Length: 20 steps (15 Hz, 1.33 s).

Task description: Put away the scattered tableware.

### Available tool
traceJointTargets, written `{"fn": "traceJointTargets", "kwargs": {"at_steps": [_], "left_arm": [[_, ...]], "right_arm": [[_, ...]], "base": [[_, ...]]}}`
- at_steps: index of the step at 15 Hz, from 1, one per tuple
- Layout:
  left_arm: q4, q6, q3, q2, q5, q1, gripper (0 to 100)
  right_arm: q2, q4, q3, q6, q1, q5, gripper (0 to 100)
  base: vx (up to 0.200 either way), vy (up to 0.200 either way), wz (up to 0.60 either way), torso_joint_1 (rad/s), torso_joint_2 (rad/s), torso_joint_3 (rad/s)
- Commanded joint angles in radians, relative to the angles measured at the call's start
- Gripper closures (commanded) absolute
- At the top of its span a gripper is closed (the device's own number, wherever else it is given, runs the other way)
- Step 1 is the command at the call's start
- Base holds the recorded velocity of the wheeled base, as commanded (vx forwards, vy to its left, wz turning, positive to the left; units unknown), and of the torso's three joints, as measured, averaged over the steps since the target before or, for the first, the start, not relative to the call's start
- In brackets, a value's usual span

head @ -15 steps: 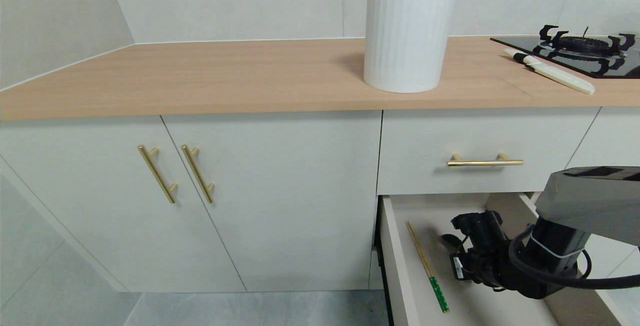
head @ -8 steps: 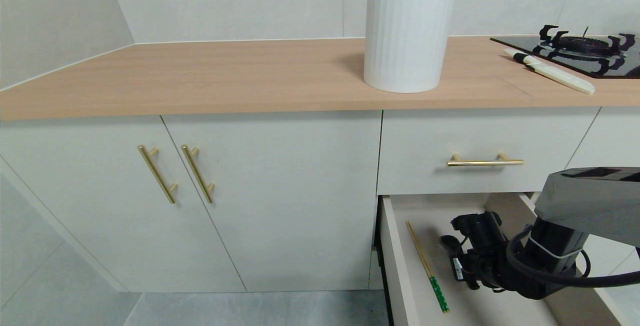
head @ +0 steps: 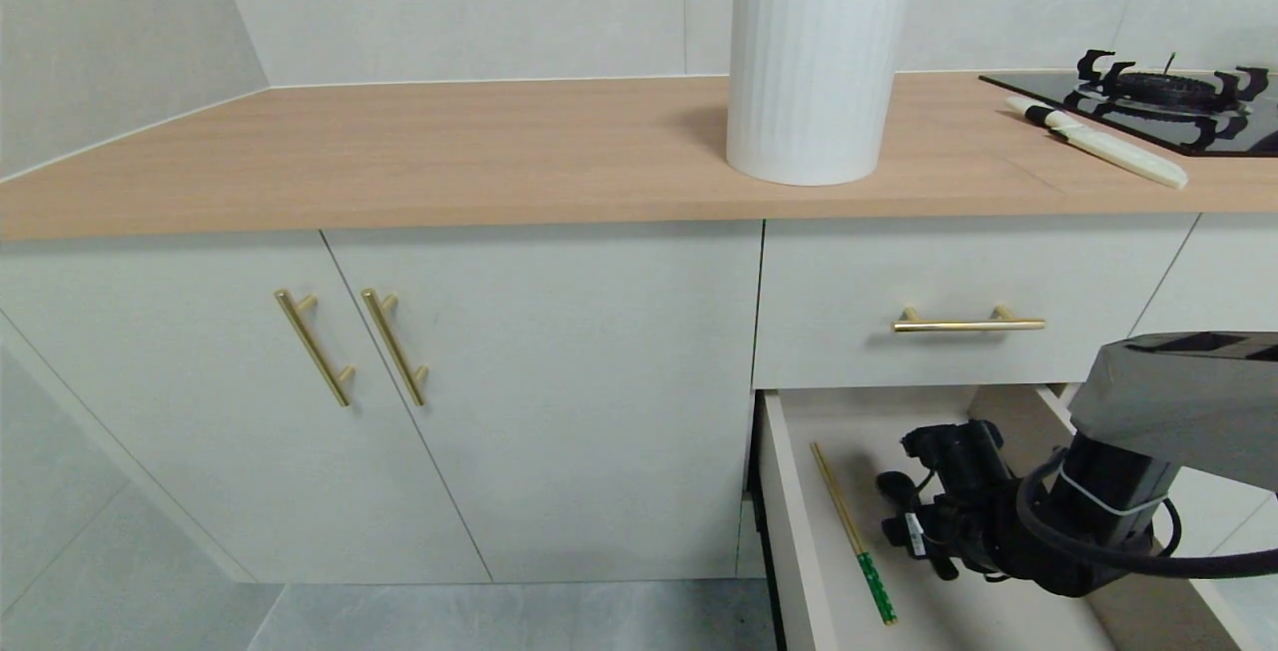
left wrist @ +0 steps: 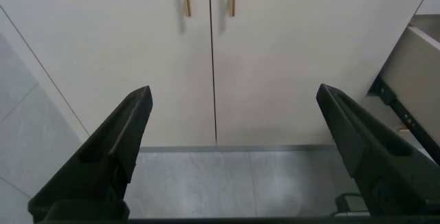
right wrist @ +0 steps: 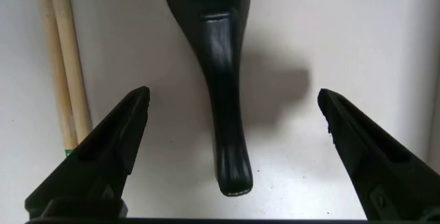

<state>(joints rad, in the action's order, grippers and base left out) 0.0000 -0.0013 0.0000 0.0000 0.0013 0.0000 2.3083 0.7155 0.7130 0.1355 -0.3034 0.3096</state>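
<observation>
Now inside the open drawer (head: 791,521), the right gripper (head: 889,506) hangs with jaws spread wide over a black spoon (right wrist: 223,80) lying flat beside the chopsticks (head: 849,526). A clean exit likely means lifting straight up, brushing neither. The left gripper (left wrist: 234,95), also open and empty, faces the cabinet doors (left wrist: 289,52).

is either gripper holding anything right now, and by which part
Nothing is held. The right gripper is open over the black spoon lying in the drawer, not gripping it; the left gripper is open and empty.
</observation>
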Motion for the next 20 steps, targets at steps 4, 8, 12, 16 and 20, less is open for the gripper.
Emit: {"fn": "traceJointTargets", "kwargs": {"at_steps": [4,8,12,16,20], "left_arm": [[0.000,0.000,0.000,0.000,0.000,0.000,0],[0.000,0.001,0.000,0.000,0.000,0.000,0],[0.000,0.000,0.000,0.000,0.000,0.000,0],[0.000,-0.003,0.000,0.000,0.000,0.000,0],[0.000,-0.002,0.000,0.000,0.000,0.000,0]], "right_arm": [[-0.196,-0.050,-0.035,-0.004,0.001,-0.004,0],[-0.461,-0.327,-0.021,-0.002,-0.005,-0.075,0],[-0.621,-0.559,0.033,-0.002,-0.020,-0.106,0],[-0.719,-0.654,0.036,-0.002,-0.062,-0.124,0],[-0.765,-0.755,0.051,-0.005,-0.083,-0.129,0]], "base": [[0.000,0.000,0.00,0.000,0.00,0.000],[0.000,0.000,0.00,0.000,0.00,0.000],[0.000,0.000,0.00,0.000,0.00,0.000],[-0.200,0.000,0.00,0.006,0.00,0.005],[-0.200,0.000,0.00,-0.001,0.01,0.000]]}}
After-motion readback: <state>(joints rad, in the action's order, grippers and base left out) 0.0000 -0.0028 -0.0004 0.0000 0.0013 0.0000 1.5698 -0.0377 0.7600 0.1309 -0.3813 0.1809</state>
